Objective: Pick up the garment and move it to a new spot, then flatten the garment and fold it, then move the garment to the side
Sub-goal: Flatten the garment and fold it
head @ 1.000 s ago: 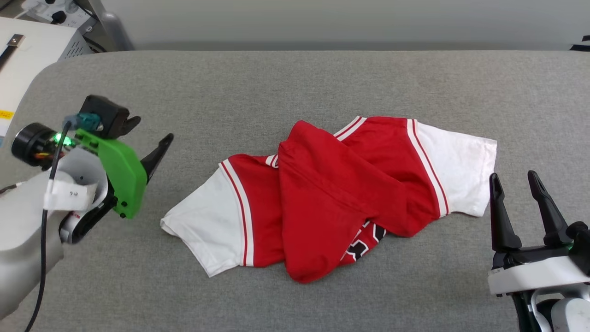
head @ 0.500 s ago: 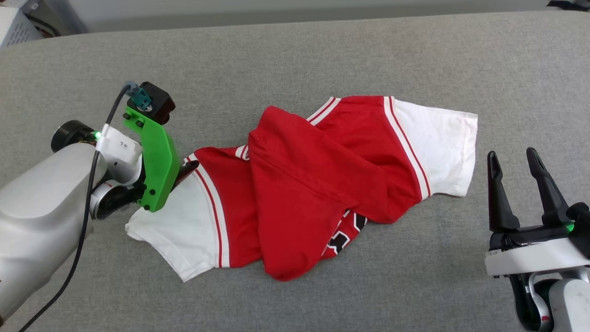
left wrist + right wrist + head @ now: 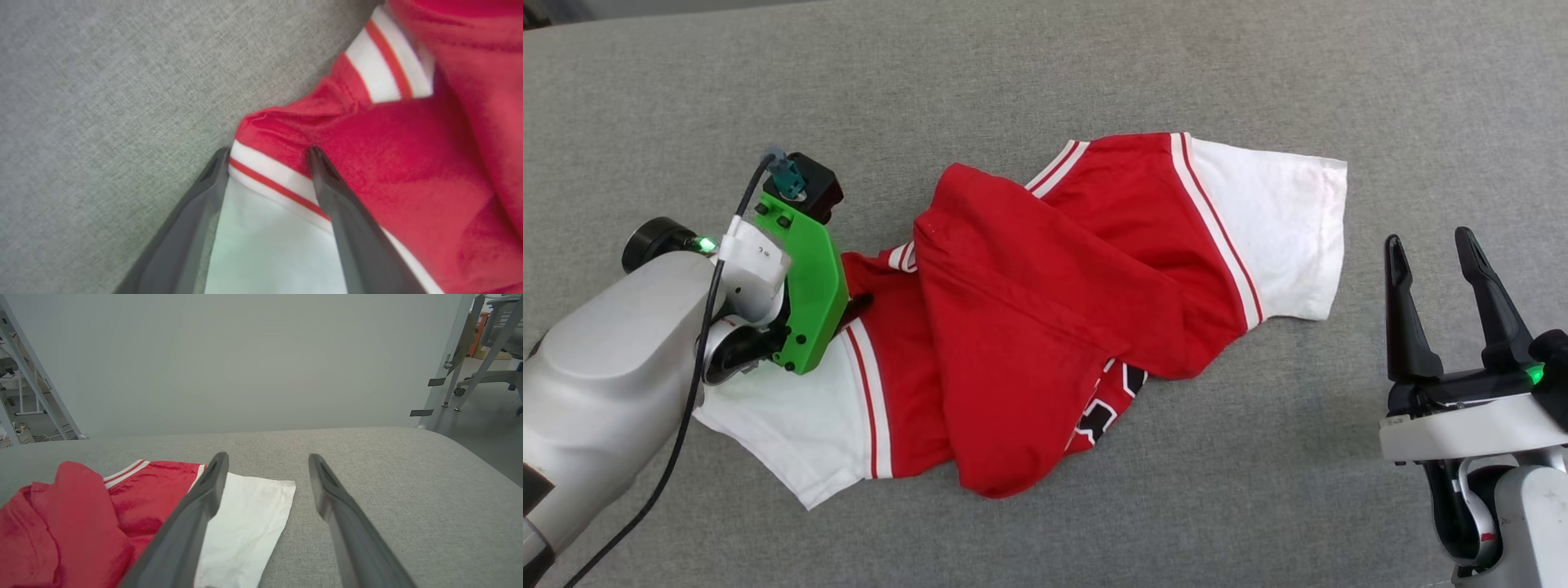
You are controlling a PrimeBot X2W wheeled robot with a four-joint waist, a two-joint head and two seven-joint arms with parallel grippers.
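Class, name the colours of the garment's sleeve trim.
The trim is white with a red stripe; left wrist view.

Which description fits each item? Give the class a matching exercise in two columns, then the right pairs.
Column one:
1 left pincer
2 right pincer
3 garment
4 black print

Column two:
A crumpled on the grey surface
B open, beside the cloth, apart from it
C open, astride the striped sleeve seam
D partly under a red fold

Pairs: 1-C, 2-B, 3-A, 4-D
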